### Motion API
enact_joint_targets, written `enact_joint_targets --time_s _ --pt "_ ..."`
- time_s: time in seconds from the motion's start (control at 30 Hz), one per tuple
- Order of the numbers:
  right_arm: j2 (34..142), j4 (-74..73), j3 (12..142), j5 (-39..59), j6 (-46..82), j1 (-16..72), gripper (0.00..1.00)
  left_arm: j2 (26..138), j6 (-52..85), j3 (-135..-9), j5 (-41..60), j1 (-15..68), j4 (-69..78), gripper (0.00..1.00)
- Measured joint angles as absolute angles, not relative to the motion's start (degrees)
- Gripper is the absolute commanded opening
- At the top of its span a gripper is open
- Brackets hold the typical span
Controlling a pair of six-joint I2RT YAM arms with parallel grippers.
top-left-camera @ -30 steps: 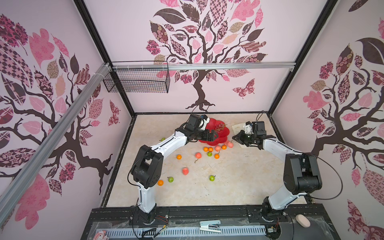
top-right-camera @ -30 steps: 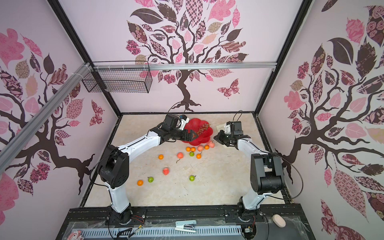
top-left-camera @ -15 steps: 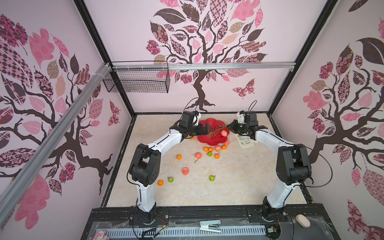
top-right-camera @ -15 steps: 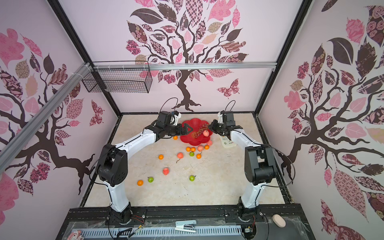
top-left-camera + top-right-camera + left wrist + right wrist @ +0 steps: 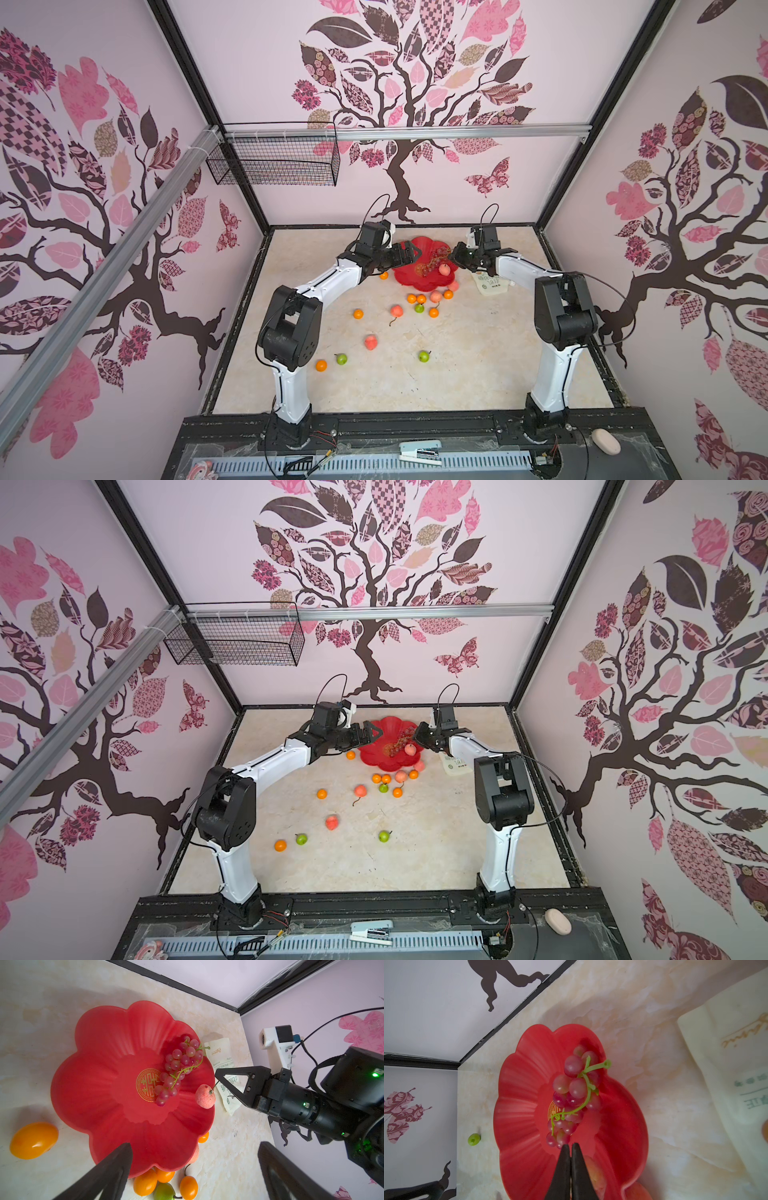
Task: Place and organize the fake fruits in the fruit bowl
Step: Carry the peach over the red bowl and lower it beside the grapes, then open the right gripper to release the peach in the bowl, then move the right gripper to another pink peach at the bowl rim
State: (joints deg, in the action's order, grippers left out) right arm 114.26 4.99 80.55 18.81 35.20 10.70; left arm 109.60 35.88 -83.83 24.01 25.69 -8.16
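Note:
The red flower-shaped fruit bowl (image 5: 415, 279) (image 5: 382, 761) (image 5: 104, 1076) (image 5: 519, 1105) stands near the back wall with a dark red grape bunch (image 5: 439, 255) (image 5: 178, 1068) (image 5: 575, 1093) in it. My right gripper (image 5: 455, 257) (image 5: 417, 739) (image 5: 216, 1074) (image 5: 570, 1145) is shut on the stem of a pink peach (image 5: 444, 269) (image 5: 410, 749) (image 5: 205, 1097), which hangs just above the bowl's right side. At the bowl's left rim, my left gripper (image 5: 409, 253) (image 5: 372, 733) (image 5: 194, 1145) is open and holds nothing. Other fake fruits lie loose on the floor.
An orange (image 5: 383, 275) lies beside the bowl's left rim. Oranges, peaches and a green fruit cluster (image 5: 428, 300) in front of the bowl; more fruits (image 5: 370, 342) lie farther forward. A paper packet (image 5: 490, 284) lies right of the bowl. A wire basket (image 5: 274, 160) hangs on the back wall.
My right gripper has carried the peach left from the packet to above the bowl's right side. My left gripper has drawn back from over the bowl to its left rim.

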Motion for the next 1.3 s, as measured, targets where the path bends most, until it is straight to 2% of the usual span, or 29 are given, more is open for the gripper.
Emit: enact_joint_targets --time_s 0.4,1.0,1.13,1.3 --pt "117.93 5.5 82.32 17.08 35.79 10.7 0.0 109.6 34.48 -83.83 20.8 30.98 -9.54 0.98" --pt "117.51 7.92 83.42 16.6 33.95 10.7 0.19 109.54 31.48 -83.83 18.0 32.77 -11.14 0.98" --pt "115.13 8.71 82.13 16.38 32.42 10.7 0.21 108.57 30.2 -83.2 16.93 34.26 -10.66 0.99" --pt "106.67 8.58 75.42 15.55 29.71 10.7 0.24 104.73 28.14 -78.43 15.38 37.23 -6.52 0.98"
